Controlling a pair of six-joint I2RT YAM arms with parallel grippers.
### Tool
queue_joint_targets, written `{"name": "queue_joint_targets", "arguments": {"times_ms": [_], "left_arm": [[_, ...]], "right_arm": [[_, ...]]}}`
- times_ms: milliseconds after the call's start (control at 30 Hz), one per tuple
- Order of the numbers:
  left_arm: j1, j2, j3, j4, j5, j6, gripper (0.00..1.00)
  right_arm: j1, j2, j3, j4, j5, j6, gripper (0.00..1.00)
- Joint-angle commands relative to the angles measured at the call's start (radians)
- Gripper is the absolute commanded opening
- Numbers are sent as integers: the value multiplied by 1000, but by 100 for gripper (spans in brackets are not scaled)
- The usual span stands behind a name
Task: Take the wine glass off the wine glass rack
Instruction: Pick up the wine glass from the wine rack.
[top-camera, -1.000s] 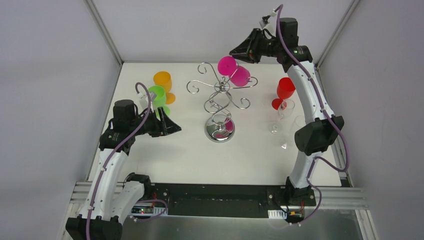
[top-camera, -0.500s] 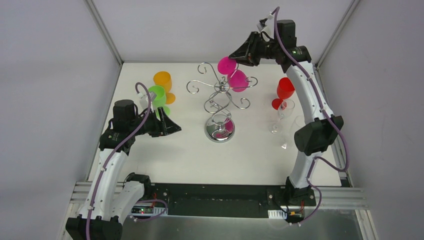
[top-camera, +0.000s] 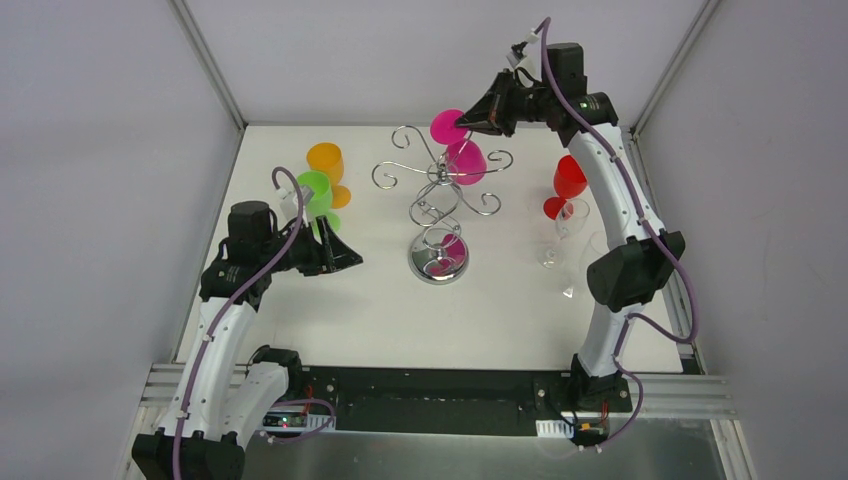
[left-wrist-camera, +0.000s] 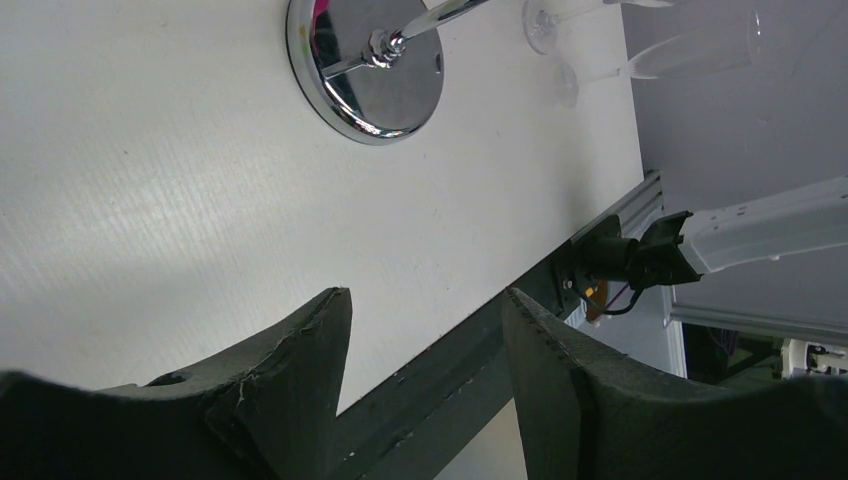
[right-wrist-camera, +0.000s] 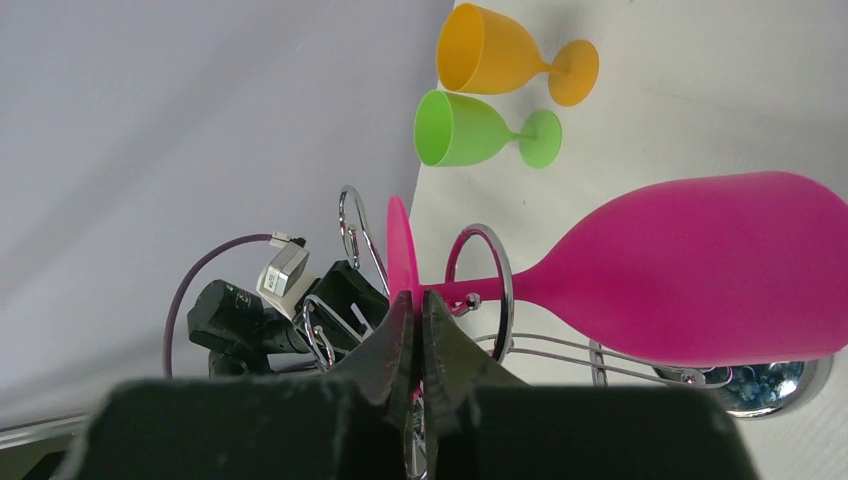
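Found right hand (right-wrist-camera: 417, 310) clenched on the rim of the foot (right-wrist-camera: 402, 245) of the pink glass (right-wrist-camera: 700, 270), at the top of the rack (top-camera: 438, 262), above the worktop (left-wrist-camera: 150, 180). Noted stem lying among the rack's wire loops, so not yet off. Judged as grasp made, removal pending. Next move likely calls for drawing the foot out through the open end of its scroll arm, without dragging or tipping the rack. Noted long axis running foot to bowl, tilted: foot uppermost, bowl below, mouth pointing downward and seemingly a little towards the near edge. Found left hand (left-wrist-camera: 425, 300) released and empty, above bare worktop near the rack's base.
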Motion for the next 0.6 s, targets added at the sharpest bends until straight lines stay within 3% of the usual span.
{"name": "queue_joint_targets", "arguments": {"times_ms": [0,567], "left_arm": [[11,-21,-9,27,5,27,58],[11,-29,-17,24,3,30,58]], "right_arm": [[10,-9,5,6,-24,22,0],[6,-42,-27,57,75,101,0]]}}
